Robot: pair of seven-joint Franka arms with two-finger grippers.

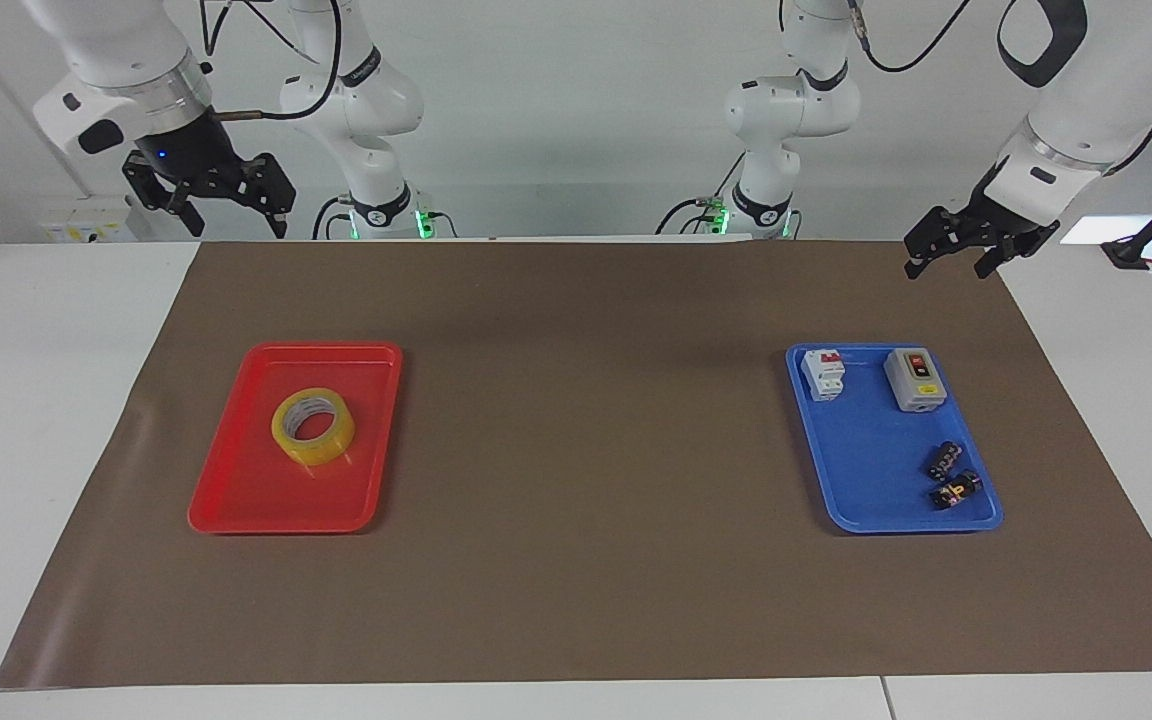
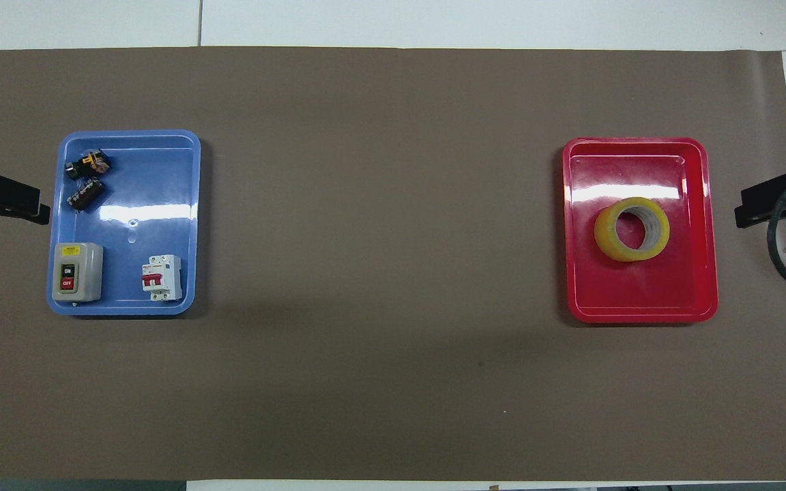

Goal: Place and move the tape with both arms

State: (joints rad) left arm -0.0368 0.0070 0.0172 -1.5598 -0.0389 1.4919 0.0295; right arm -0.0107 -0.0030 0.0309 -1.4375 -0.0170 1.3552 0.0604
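Observation:
The tape (image 1: 316, 452) is a yellow translucent roll lying flat in the red tray (image 1: 236, 500) toward the right arm's end of the table; the overhead view shows the tape (image 2: 604, 235) in the middle of the red tray (image 2: 638, 293). My right gripper (image 1: 233, 222) hangs open and empty in the air over the brown mat's corner, apart from the tray; in the overhead view the right gripper (image 2: 754, 208) shows at the edge beside the tray. My left gripper (image 1: 946, 268) hangs open and empty over the mat's edge at the other end, and the left gripper (image 2: 24, 208) shows beside the blue tray.
A blue tray (image 1: 866, 470) toward the left arm's end holds a grey switch box (image 1: 914, 379), a white breaker (image 1: 823, 373) and two small black components (image 1: 951, 478). A brown mat (image 1: 586, 450) covers the table between the trays.

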